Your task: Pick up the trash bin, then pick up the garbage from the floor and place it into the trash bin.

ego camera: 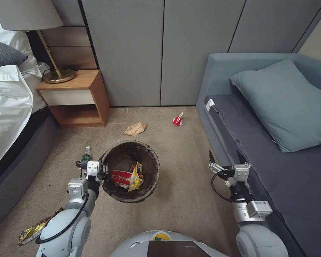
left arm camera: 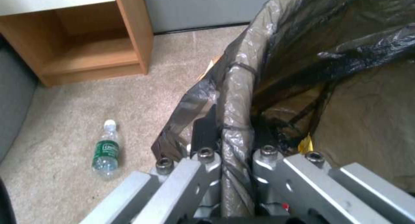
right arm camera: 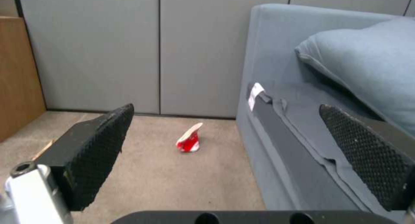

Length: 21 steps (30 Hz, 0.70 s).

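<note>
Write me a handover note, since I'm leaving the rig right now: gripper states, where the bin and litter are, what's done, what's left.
Left gripper: shut on the trash bin rim, liner pinched between its fingers.
Right gripper: open, empty, held beside the sofa.
Done: bin gripped; red and yellow wrappers lie inside.
Left on the carpet: crumpled red-and-white cup near the sofa, tan paper bag beyond the bin, bottle beside the bin, gold wrapper by the left arm.

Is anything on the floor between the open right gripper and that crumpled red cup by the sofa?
Nothing visible. Bare carpet lies between the right gripper and the red cup; the sofa runs alongside, not across.
</note>
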Tool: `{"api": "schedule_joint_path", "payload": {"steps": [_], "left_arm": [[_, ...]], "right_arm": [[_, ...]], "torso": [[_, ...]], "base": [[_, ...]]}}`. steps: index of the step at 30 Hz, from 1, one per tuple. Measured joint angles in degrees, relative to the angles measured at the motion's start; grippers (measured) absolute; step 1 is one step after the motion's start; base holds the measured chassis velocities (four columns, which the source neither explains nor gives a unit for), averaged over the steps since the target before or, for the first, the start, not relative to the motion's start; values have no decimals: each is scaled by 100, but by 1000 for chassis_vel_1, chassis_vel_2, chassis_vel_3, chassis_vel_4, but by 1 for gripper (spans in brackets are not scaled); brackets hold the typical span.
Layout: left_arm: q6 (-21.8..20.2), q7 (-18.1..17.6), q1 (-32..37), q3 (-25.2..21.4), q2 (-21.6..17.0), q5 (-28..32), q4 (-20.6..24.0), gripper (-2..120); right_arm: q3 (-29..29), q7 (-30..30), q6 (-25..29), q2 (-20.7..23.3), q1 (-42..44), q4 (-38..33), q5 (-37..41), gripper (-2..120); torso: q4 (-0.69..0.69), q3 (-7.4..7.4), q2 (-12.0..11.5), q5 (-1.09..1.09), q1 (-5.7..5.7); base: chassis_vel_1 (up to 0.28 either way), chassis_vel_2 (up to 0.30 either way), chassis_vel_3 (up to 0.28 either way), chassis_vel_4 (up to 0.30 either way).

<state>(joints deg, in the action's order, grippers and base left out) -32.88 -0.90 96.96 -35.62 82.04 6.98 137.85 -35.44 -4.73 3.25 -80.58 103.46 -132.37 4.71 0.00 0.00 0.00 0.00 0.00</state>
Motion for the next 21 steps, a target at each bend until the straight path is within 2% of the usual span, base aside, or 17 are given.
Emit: {"api": "schedule_joint_path", "payload": {"steps": [21], "left_arm": [[20, 8, 11, -5, 5, -5, 13, 2]], "right_arm": [[20, -3, 9, -5, 8, 6, -47, 100]], "torso": [[0, 0, 0, 0, 0]], "base": [[-100, 106, 101, -112]]}}
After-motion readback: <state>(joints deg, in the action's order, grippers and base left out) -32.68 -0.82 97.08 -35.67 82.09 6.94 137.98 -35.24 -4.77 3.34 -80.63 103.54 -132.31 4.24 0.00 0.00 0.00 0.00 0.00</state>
